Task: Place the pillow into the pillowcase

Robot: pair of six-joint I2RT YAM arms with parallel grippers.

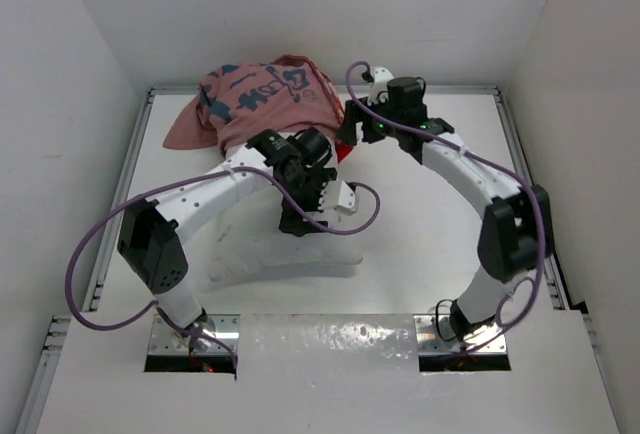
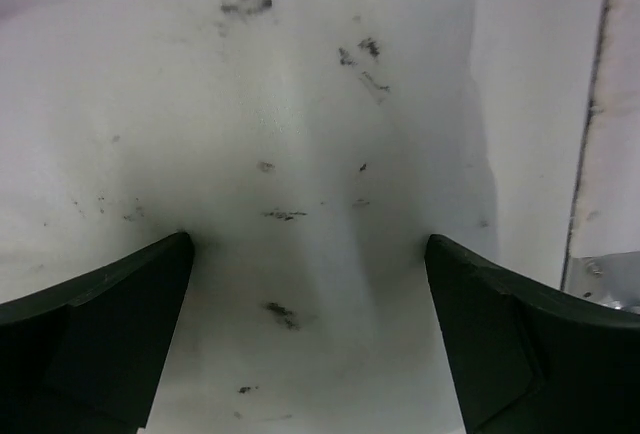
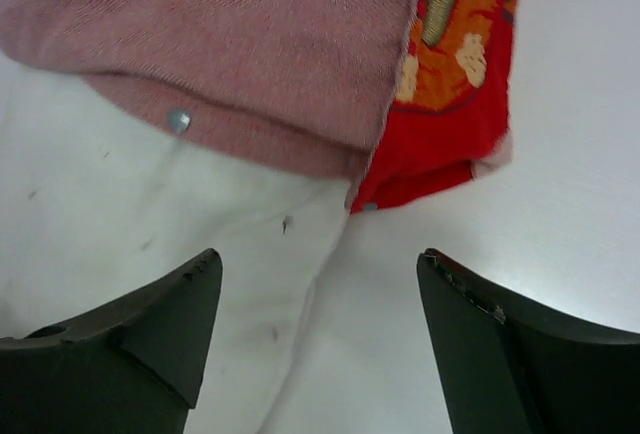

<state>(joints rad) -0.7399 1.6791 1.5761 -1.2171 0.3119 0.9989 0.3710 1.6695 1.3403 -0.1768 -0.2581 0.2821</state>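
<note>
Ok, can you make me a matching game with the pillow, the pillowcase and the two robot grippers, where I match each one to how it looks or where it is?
Things:
1. pillow
2. pillowcase
3. left gripper
4. right gripper

Descriptions:
A. open, over plain white speckled fabric
B. faded pink side out, red printed corner showing
C. white, far end covered by pink fabric
D. open, near the red corner

Pairs: 1-C, 2-B, 3-A, 4-D
</note>
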